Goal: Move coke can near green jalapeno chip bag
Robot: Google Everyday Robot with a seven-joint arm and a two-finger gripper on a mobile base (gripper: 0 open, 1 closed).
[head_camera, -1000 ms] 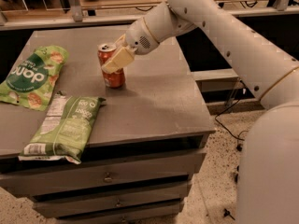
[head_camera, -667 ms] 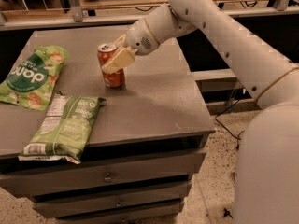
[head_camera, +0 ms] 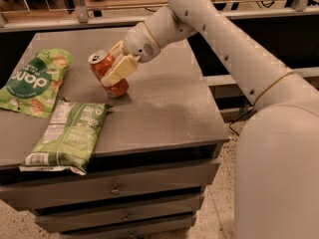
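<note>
The coke can (head_camera: 105, 74), red with a silver top, is tilted with its top leaning left, its base on or just above the grey cabinet top (head_camera: 164, 98). My gripper (head_camera: 118, 67) is opening at the can, one pale finger (head_camera: 119, 71) across its front. The green jalapeno chip bag (head_camera: 70, 134), olive-green with a white label panel, lies flat at the front left, just below and left of the can.
A brighter green chip bag (head_camera: 35, 81) with big white letters lies at the left edge. My white arm (head_camera: 224, 39) reaches in from the right over the back of the top. Drawers (head_camera: 117, 188) are below the front edge.
The gripper has moved the can toward the front left, closer to the olive-green bag, and the can has tipped from nearly upright to tilted.
</note>
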